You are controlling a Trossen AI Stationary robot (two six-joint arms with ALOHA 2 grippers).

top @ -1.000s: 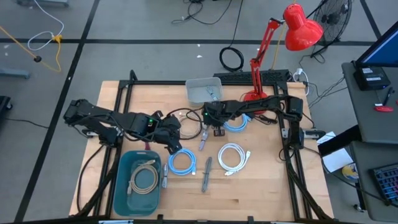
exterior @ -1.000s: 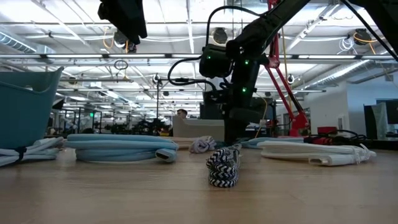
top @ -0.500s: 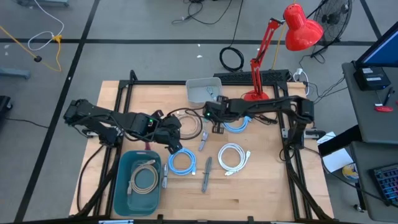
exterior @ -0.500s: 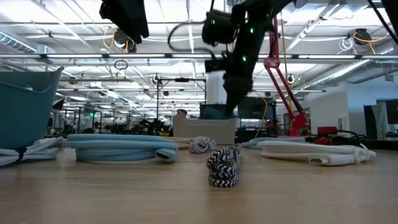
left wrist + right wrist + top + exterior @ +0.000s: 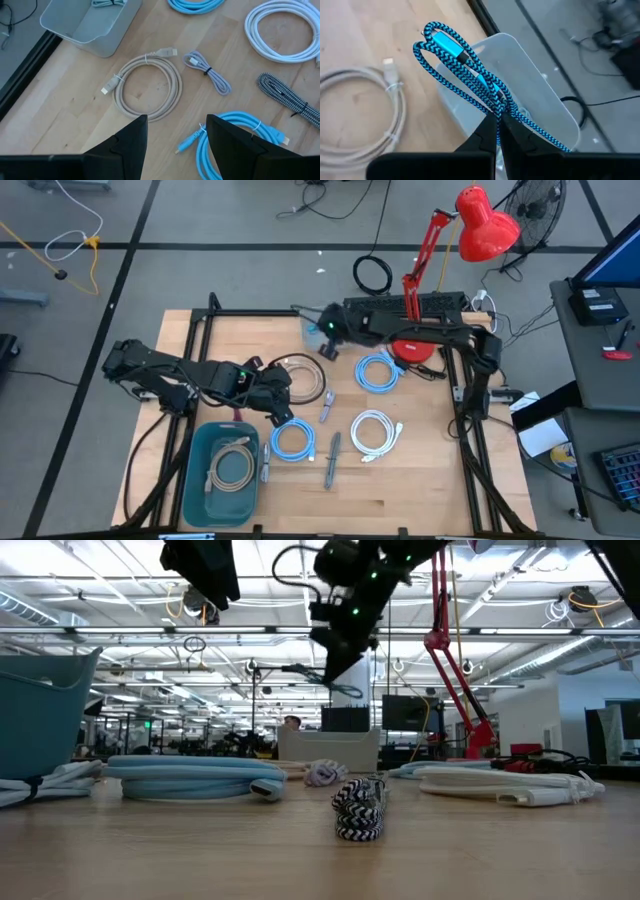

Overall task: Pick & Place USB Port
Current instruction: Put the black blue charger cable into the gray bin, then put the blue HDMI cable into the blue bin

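The braided blue-and-black USB cable (image 5: 470,65) is up off the table, bunched in 2 or 3 loose loops, with a shiny blue connector showing near the top loop. It dangles right over the pale grey bin (image 5: 530,85) at the table's far edge.

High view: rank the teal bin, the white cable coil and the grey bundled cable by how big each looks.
1. Teal bin, clearly largest.
2. White cable coil.
3. Grey bundled cable, the smallest.
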